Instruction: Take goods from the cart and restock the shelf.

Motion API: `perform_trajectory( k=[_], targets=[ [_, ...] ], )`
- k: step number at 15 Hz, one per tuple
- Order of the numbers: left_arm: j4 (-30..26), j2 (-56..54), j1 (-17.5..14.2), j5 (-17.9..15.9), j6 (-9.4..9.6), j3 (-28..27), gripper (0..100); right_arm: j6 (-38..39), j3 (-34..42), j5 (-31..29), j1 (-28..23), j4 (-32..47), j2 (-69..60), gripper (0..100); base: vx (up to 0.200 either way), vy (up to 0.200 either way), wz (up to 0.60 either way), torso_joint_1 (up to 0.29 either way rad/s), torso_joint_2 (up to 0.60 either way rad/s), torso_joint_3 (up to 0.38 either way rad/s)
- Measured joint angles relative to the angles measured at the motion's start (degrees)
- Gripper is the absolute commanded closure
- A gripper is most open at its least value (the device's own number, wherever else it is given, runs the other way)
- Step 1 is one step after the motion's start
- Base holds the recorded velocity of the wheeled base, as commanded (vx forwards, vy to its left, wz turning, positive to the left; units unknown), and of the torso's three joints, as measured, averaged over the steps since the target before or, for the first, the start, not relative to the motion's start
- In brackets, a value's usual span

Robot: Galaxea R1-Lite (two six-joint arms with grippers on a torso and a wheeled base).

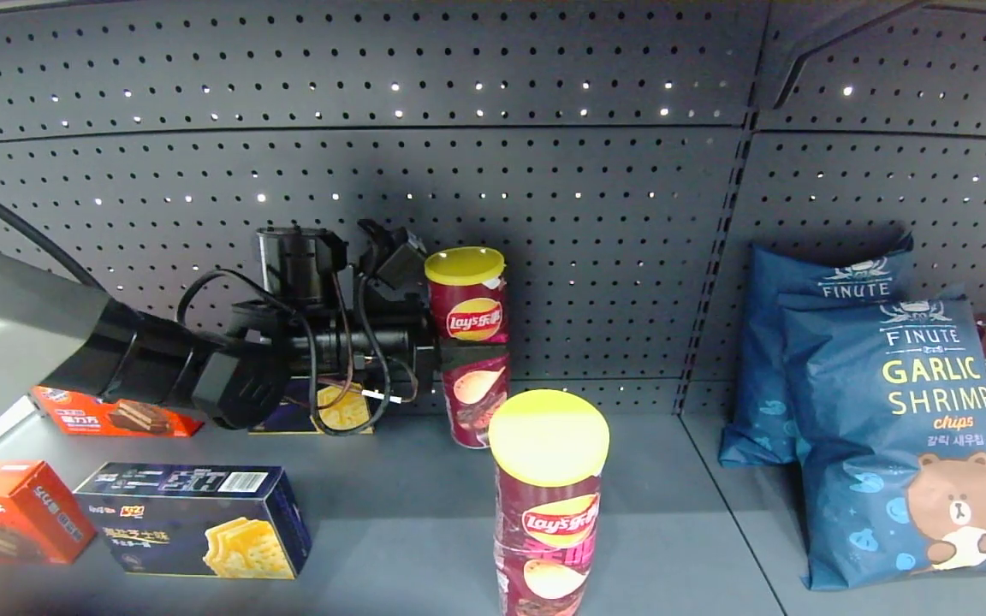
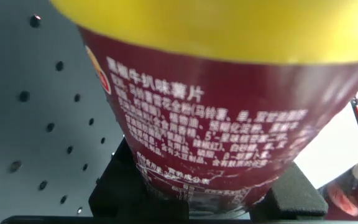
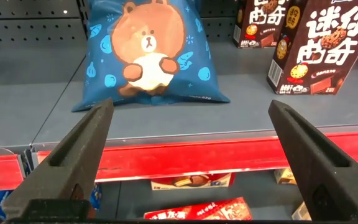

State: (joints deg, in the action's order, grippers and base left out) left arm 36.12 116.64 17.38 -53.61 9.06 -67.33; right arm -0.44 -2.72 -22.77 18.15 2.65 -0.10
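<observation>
A: Black left gripper (image 1: pixel 469 352) clamps the chip can (image 1: pixel 467 295) at mid-height. The can is upright at the back of the shelf (image 1: pixel 390 522), behind a second can (image 1: pixel 549 505).
B: How will it handle?
A: Probably light, a stiff but crushable tube with a glossy skin; a gentle squeeze at the middle suits it. Meanwhile the right gripper (image 3: pixel 190 111) hangs wide open.

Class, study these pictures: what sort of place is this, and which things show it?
Probably a shop aisle, or a mock-up of one: a pegboard-backed shelf, packaged snacks such as chip cans and blue chip bags, and a red strip along the shelf's front edge.
</observation>
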Motion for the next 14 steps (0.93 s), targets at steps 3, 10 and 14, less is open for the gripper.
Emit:
perform_trajectory(
  k=[3, 10, 14],
  targets=[
    [-3.0, 1.6, 1.1, 0.0, 0.05, -3.4, 100, 0.1, 0.0, 0.0, 0.0, 0.0, 0.0, 0, 0.0, 0.0, 0.0, 0.0, 0.0, 0.0],
    [-3.1, 6.0, 2.7, 0.1, 0.07, -7.5, 100, 0.2, 0.0, -0.1, 0.0, 0.0, 0.0, 0, 0.0, 0.0, 0.0, 0.0, 0.0, 0.0],
    [-3.0, 7.3, 2.7, 0.1, 0.07, -8.2, 100, 0.2, 0.0, -0.1, 0.0, 0.0, 0.0, 0, 0.0, 0.0, 0.0, 0.0, 0.0, 0.0]
  ],
)
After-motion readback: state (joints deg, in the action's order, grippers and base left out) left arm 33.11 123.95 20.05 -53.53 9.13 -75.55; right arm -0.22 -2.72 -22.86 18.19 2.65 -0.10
